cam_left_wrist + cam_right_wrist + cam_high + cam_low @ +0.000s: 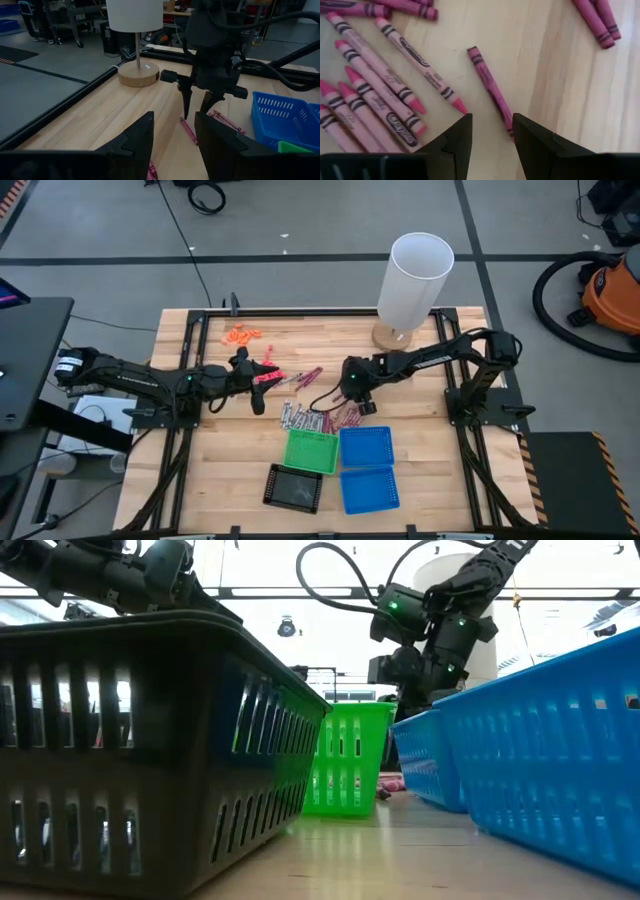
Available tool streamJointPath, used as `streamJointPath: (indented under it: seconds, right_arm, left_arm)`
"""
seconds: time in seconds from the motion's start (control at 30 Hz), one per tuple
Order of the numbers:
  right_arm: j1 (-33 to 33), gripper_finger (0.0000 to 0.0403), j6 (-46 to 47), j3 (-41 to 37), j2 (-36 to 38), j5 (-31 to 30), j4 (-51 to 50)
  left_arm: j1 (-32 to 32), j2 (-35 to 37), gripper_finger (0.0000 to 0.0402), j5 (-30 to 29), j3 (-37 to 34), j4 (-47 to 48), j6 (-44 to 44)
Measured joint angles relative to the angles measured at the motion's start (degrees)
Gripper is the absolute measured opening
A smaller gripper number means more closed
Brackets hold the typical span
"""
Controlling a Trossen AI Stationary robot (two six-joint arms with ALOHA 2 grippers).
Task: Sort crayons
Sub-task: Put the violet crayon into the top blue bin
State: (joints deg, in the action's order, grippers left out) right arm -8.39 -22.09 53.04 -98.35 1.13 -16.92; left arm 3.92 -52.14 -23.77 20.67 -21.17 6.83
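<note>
Crayons lie loose on the wooden table (220, 470): pale pink ones (375, 95) in a row, and dark magenta ones (600, 22) farther off. One dark magenta crayon (490, 87) lies alone; it also shows in the left wrist view (188, 130). My right gripper (491, 135) is open, pointing down just above this crayon's near end, touching nothing; it shows in the high view (352, 388). My left gripper (173, 135) is open and empty, level above the table's left middle (262, 375), facing the right gripper (198, 107). More crayons (303, 418) lie just beyond the trays.
A green tray (311, 451), two blue trays (366, 446) (369, 488) and a black tray (294, 487) stand at the near middle. A white lamp (412, 280) stands at the far right. Small orange bits (242, 335) lie at the far left.
</note>
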Motion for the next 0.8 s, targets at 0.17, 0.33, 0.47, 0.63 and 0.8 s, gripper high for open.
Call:
streamJointPath:
  seconds: [0.17, 0.33, 0.47, 0.63, 0.8]
  right_arm:
    - [-2.33, 0.0148, 0.46, 0.00, -0.01, 3.35, 3.67]
    - [-3.79, 0.0148, -0.25, -0.04, -2.35, 7.27, 5.96]
    - [-3.75, 0.0148, -0.43, -0.09, -4.25, 7.90, 6.86]
    - [-4.24, 0.0135, -0.36, 0.04, -5.42, 9.43, 7.87]
    - [-5.03, 0.0083, -0.01, 0.04, -5.60, 10.22, 7.50]
  left_arm:
    - [0.00, 0.00, 0.0153, 0.02, 0.00, -0.15, -0.02]
    - [0.00, 0.00, 0.0153, 0.02, 0.00, -0.48, -0.46]
    - [0.00, 0.00, 0.0153, 0.02, 0.00, -0.33, -0.57]
    - [0.00, 0.00, 0.0153, 0.02, 0.00, -0.28, -0.58]
    - [0.00, 0.00, 0.0153, 0.02, 0.00, -0.26, -0.48]
